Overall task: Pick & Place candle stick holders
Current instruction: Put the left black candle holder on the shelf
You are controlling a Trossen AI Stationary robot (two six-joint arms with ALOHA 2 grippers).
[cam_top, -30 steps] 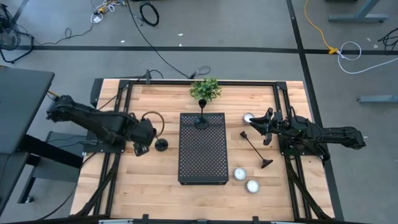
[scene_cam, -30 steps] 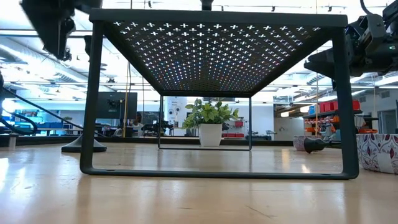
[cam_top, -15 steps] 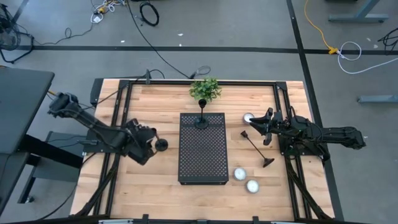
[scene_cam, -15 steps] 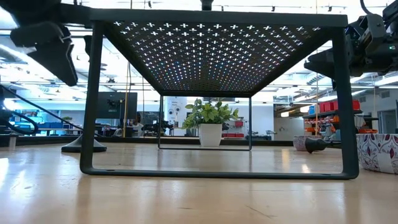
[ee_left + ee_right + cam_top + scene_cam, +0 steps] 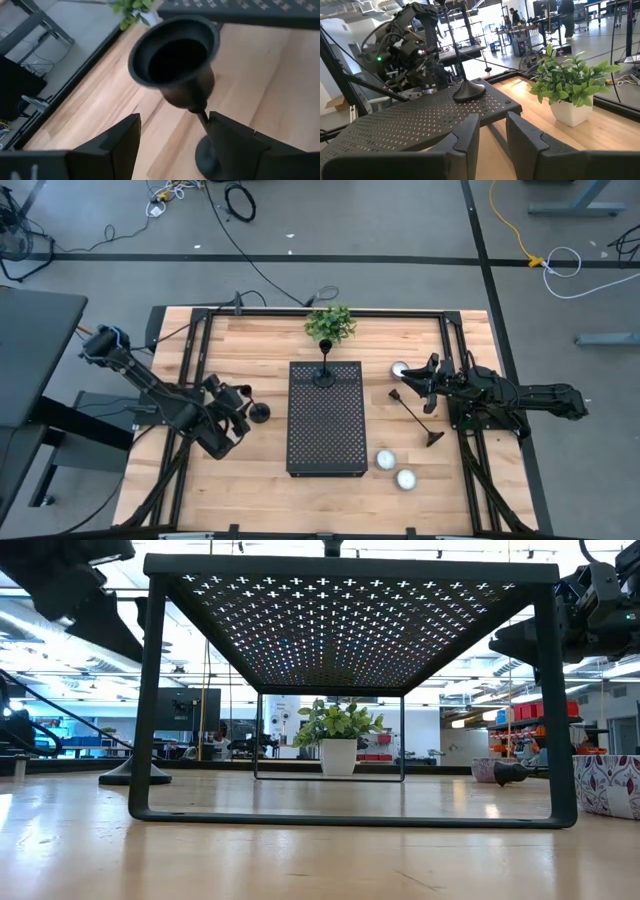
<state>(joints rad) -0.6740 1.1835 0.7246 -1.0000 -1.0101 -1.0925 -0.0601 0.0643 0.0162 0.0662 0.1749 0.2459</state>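
Candle stick holders, three, matte black, placed relative to the perforated tray.

Item 1: upright holder on the worktop just off the tray's left edge. In the left wrist view its cup stands between the left gripper fingers, stem and base below. Jaws open, straddling the stem, not yet closed on it.

Item 2: upright holder on the tray's far end, nearest the potted plant.

Item 3: holder lying on its side on the worktop right of the tray, cup toward the right gripper. That gripper hangs beyond the tray's right edge, jaws nearly closed, holding nothing.

Also present: three white tealights, one near the right gripper, two by the tray's near right corner.

Risk: Item 1 is slender and top-heavy; jaws closing off-centre or on the flared cup would likely tip it or let it slip. A low carry could strike the tray's edge, and a careless set-down could topple Item 2.
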